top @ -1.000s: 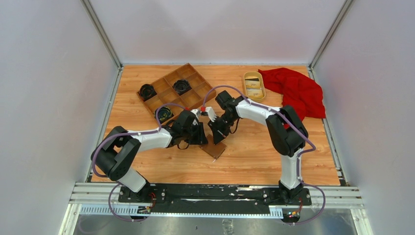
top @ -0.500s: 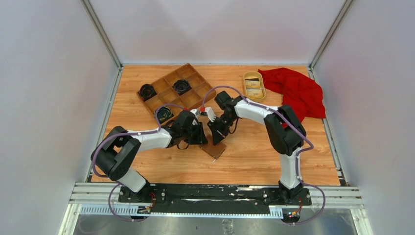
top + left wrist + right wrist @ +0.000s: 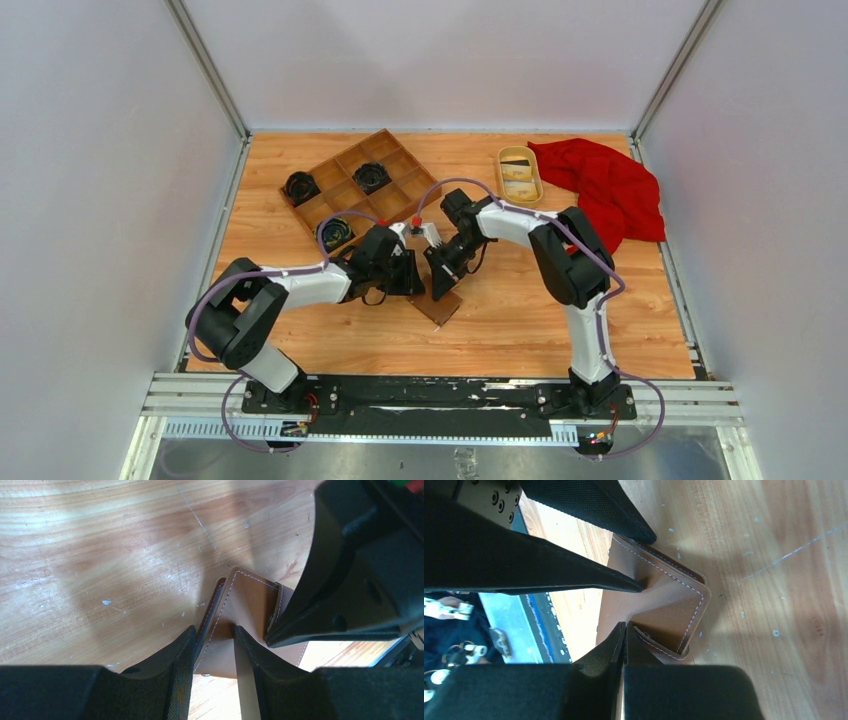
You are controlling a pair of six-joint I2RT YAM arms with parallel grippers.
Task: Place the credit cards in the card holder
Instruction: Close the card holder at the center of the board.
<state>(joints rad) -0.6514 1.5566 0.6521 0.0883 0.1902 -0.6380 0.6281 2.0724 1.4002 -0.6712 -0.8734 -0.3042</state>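
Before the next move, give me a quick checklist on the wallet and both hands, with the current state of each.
1. Left hand gripping the brown leather folding wallet: ok, a panel sits in its grip.
2. Right hand shut, tips at the wallet's edge: ok.
3. Right hand actually pinching leather: cannot tell.
4. Wallet's inner pockets exposed: cannot tell, only the brown outside shows.
5. Card held in either hand: not ok, none visible.

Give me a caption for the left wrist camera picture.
Left gripper clasps the brown card holder over the wooden table while the shut right gripper noses against its flap.
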